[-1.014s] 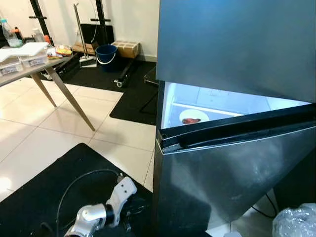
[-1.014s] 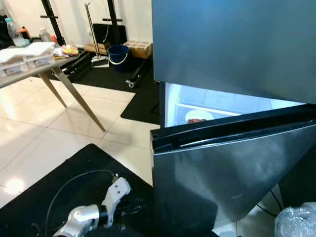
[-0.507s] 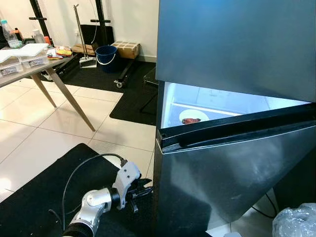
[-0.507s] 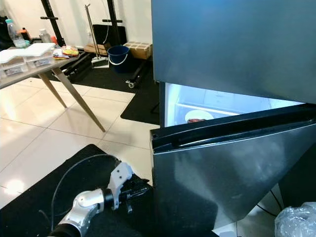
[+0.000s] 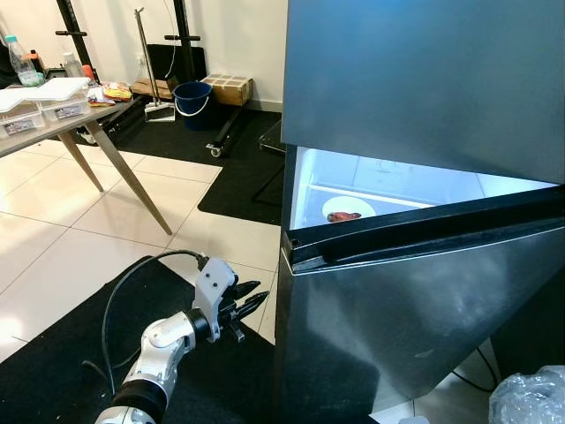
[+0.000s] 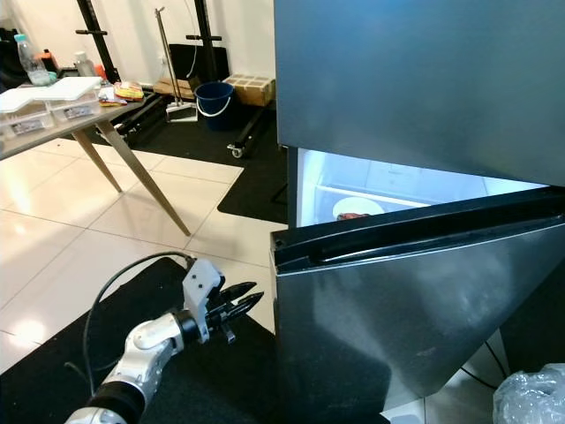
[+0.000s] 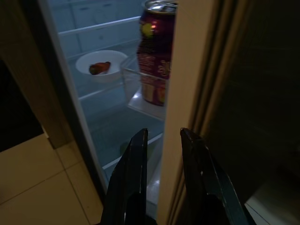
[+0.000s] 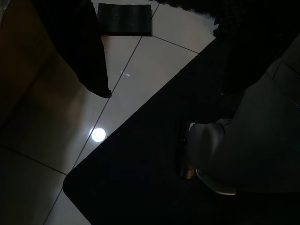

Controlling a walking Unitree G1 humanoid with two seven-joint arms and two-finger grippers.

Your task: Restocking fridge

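The dark steel fridge (image 5: 424, 79) stands before me with its lower door (image 5: 415, 300) ajar and the inside lit. On a shelf inside sits a white bowl (image 5: 347, 210) holding a red piece of food (image 7: 100, 68). A purple can (image 7: 157, 51) stands in the door shelf. My left gripper (image 5: 254, 299) is low beside the door's free edge, open by a narrow gap, and points into the opening. In the left wrist view the pale door edge (image 7: 187, 93) lies just ahead of the gripper (image 7: 164, 131). My right arm hangs idle over the floor.
A table (image 5: 62, 119) with clear boxes and bottles stands at the left. A blue bucket (image 5: 190, 95) and a cardboard box (image 5: 228, 88) are by the far wall. A black mat (image 5: 62, 353) lies under me. A crumpled plastic bag (image 5: 530, 397) is at the lower right.
My left arm has risen from low near the mat and reached forward to the edge of the open fridge door. The door and the things inside have not moved.
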